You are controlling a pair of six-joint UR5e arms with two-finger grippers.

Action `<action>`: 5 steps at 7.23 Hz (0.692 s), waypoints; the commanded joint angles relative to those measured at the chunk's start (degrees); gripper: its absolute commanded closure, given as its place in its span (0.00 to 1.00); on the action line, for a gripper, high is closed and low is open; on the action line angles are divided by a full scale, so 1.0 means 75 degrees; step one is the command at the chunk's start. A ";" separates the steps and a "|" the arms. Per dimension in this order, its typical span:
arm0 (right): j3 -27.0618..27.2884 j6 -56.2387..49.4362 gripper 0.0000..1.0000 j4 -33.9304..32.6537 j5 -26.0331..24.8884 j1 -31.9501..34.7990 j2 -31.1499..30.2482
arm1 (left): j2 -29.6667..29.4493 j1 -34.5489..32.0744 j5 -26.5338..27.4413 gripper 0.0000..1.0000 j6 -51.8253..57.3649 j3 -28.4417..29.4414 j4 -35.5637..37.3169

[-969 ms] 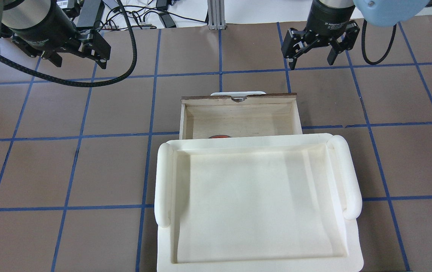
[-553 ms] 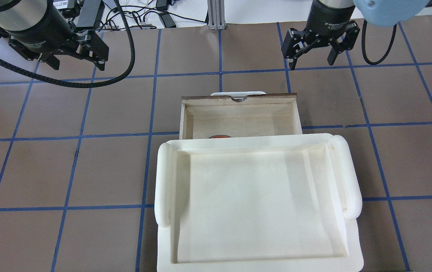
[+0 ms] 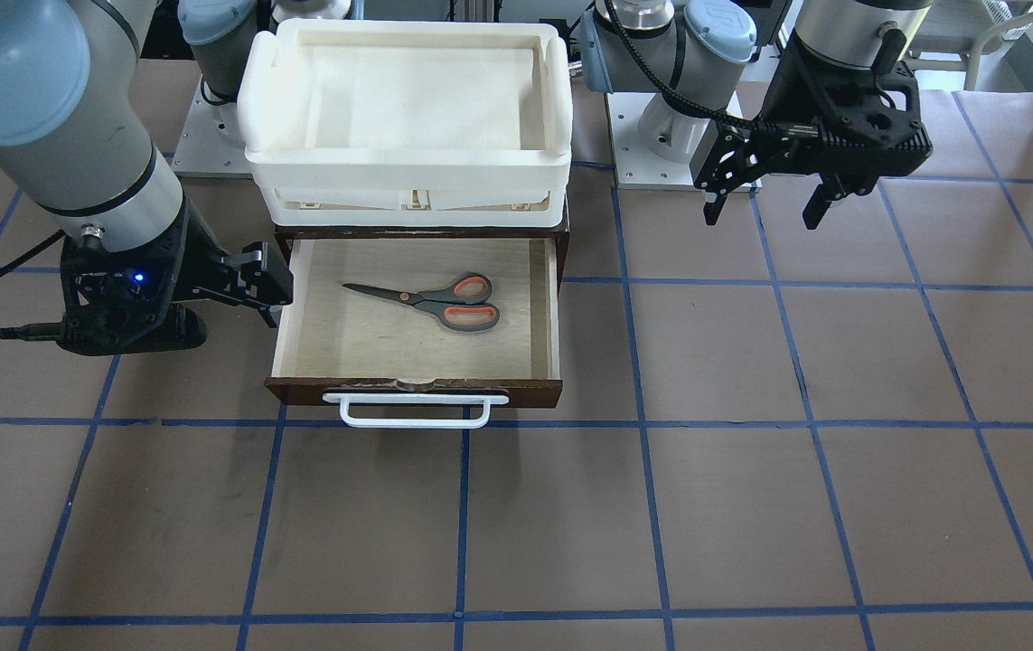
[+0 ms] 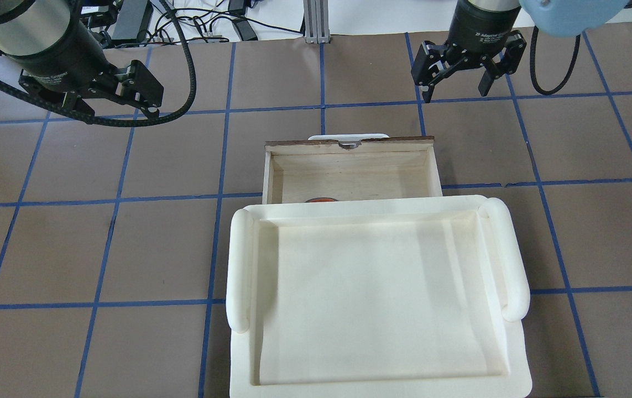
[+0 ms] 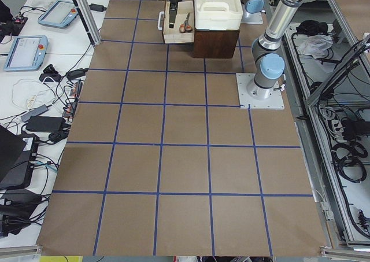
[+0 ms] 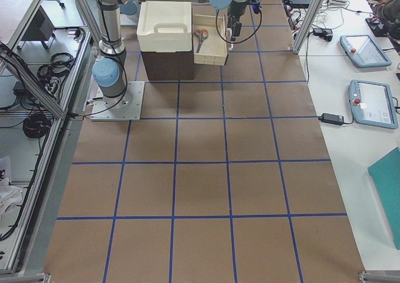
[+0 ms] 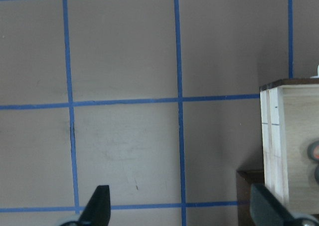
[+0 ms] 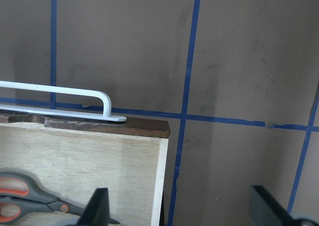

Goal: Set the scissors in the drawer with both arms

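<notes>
The scissors (image 3: 430, 298) lie flat inside the open drawer (image 3: 344, 348), blades toward my right. In the overhead view only a red sliver of them (image 4: 321, 199) shows past the tray; the drawer (image 4: 349, 168) is pulled out with its white bar handle (image 3: 415, 411) away from me. My left gripper (image 4: 119, 105) is open and empty above the bare table, well left of the drawer; its wrist view (image 7: 179, 190) shows the drawer's side (image 7: 276, 146). My right gripper (image 4: 453, 91) is open and empty, raised beside the drawer's right front corner; its wrist view (image 8: 178, 192) shows the scissors (image 8: 30, 196).
A white plastic tray (image 4: 376, 298) sits on the dark cabinet above the drawer and hides the drawer's rear part from overhead. The table is brown with a blue tape grid. Cables and devices lie along the far edge (image 4: 222, 22).
My left gripper has turned and shifted a little nearer to me in the overhead view. The right gripper has barely moved. Scissors and drawer are unchanged.
</notes>
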 commanded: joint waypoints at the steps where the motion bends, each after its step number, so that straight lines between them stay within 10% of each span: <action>1: -0.0083 0.0003 0.00 -0.0019 -0.0025 -0.0041 -0.0023 | -0.0008 0.0069 -0.0054 0.00 -0.0080 0.0033 -0.0488; 5: -0.0072 0.0085 0.00 0.0016 -0.0072 -0.0029 -0.0234 | -0.0043 0.0081 0.0062 0.00 -0.0269 -0.0025 -0.0594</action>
